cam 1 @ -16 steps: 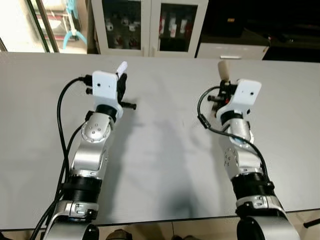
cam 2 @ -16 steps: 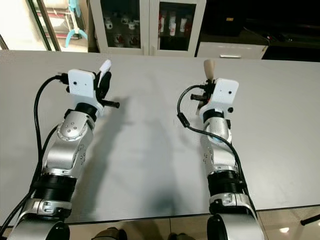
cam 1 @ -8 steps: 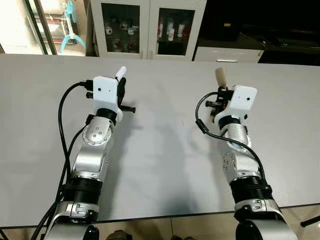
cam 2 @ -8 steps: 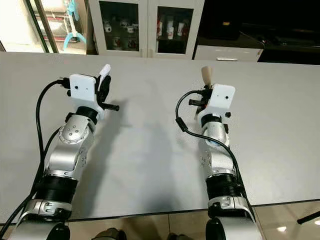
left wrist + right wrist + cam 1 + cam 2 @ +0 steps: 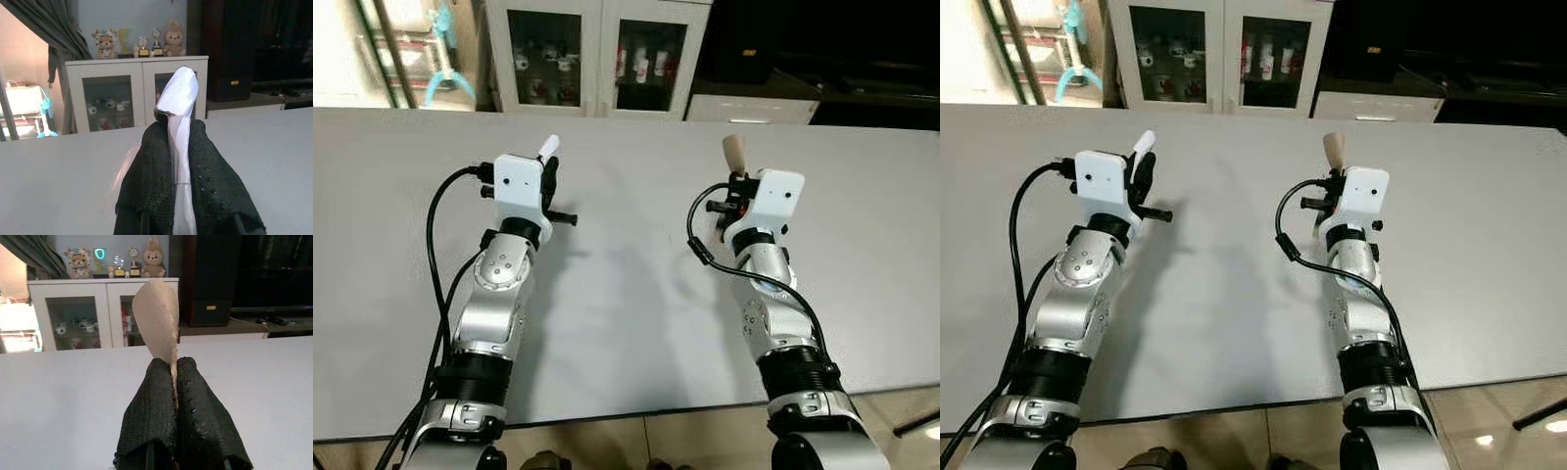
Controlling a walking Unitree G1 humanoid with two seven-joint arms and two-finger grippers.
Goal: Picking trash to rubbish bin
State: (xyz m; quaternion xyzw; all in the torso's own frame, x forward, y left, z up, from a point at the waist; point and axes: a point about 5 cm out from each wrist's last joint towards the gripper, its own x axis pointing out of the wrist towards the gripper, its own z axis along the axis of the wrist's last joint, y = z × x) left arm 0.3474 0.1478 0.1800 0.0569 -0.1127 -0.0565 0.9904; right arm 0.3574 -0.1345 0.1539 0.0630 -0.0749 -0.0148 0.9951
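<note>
My left gripper [image 5: 549, 159] is raised over the grey table [image 5: 626, 264], shut on a white paper scrap [image 5: 179, 93] that sticks out past its fingers [image 5: 151, 161]. Over the table's right half, my right gripper [image 5: 735, 174] is shut on a tan paper scrap [image 5: 157, 323], which stands up above the fingertips [image 5: 164, 382]. Both scraps also show from the head: white paper scrap [image 5: 548, 145], tan paper scrap [image 5: 733, 152]. No rubbish bin can be made out.
Beyond the table's far edge stands a white glass-door cabinet [image 5: 597, 54] with soft toys and trophies on top [image 5: 142, 44]. A dark unit [image 5: 803, 49] lies to its right. The table's near edge [image 5: 636, 416] meets tiled floor.
The head view has shifted: the table and both arms sit a little differently in the picture, and more floor shows at the bottom. Both grippers stay shut on their scraps.
</note>
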